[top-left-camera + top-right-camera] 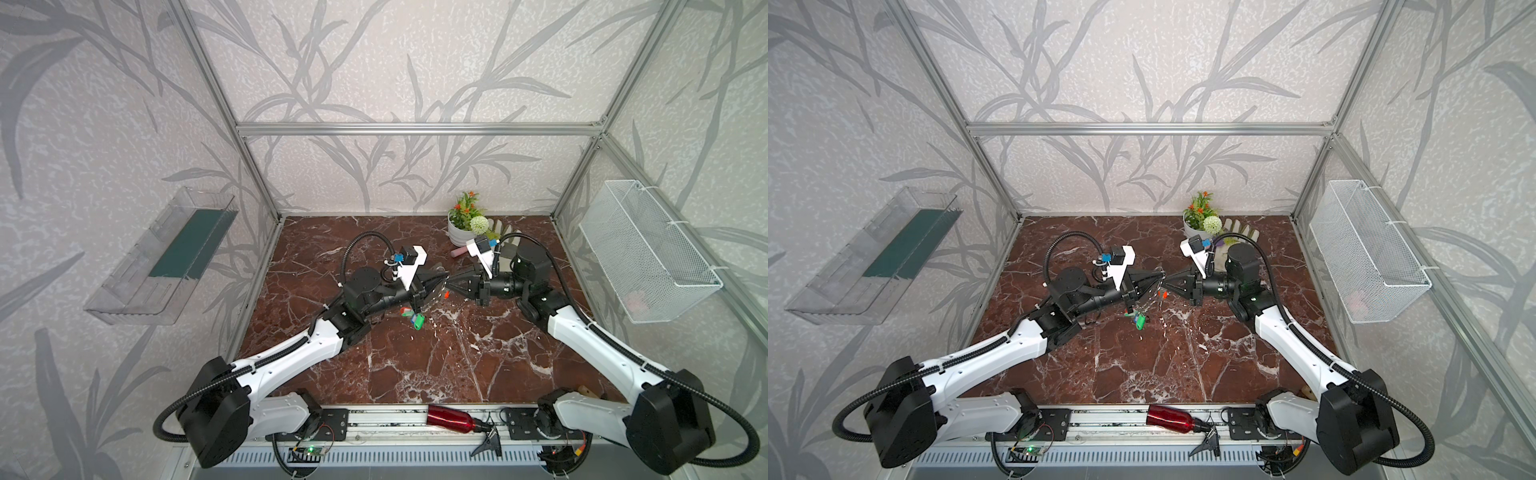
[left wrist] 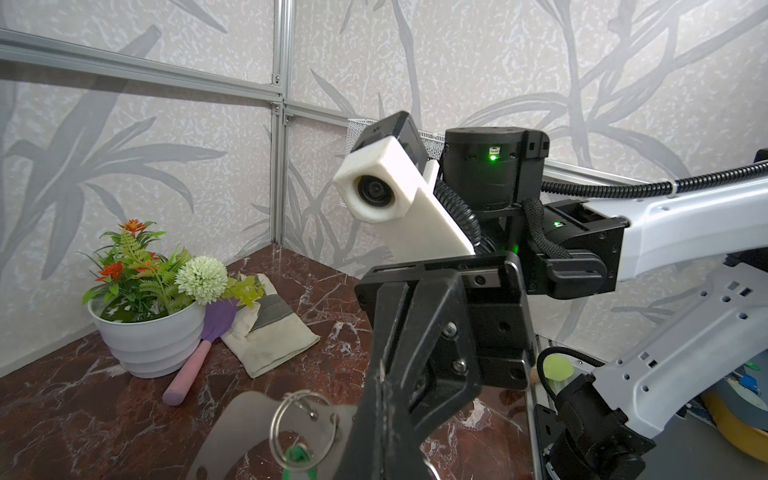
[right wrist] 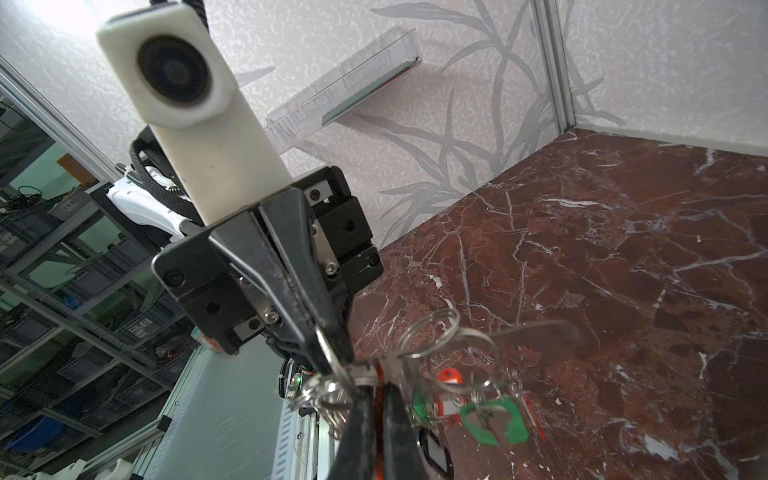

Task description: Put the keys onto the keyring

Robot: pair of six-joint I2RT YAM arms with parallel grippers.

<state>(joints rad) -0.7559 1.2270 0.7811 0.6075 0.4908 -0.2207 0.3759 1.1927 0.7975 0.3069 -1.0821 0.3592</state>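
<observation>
Red metal bottle [image 1: 451, 419], lying on its side on the front rail between the two arm bases, with a black clip [image 1: 488, 444] just beside its neck. Marble-patterned tabletop [image 1: 415, 365], dark red with white veins. Left gripper [image 1: 441, 284] and right gripper [image 1: 454, 285], nose to nose above mid-table in both top views, tips all but touching. Left gripper: jaws closed on the keyring [image 2: 245, 415], a flat grey-tan plate held clear of the table. In the right wrist view its fingers [image 3: 309, 299] pinch the plate's rim among the silver split rings [image 3: 324, 395]. Right gripper [image 3: 376, 388]: jaws drawn together with only a slit between them, tips set against the same rim from the opposite side. What they pinch, if anything, cannot be told. Keys: a red-orange tag [image 3: 451, 376] hangs just below the meeting point, and whether it is threaded on a ring cannot be told. A green tag [image 3: 494, 419] and others dangle lower beneath the plate, off the table. Near the back wall, clustered together: pink-handled purple spatula [image 2: 191, 374], work glove [image 2: 270, 345], white pot of artificial flowers [image 2: 149, 345]. Side walls: clear plastic tray [image 1: 162, 257] on the left, white mesh basket [image 1: 648, 253] on the right.
</observation>
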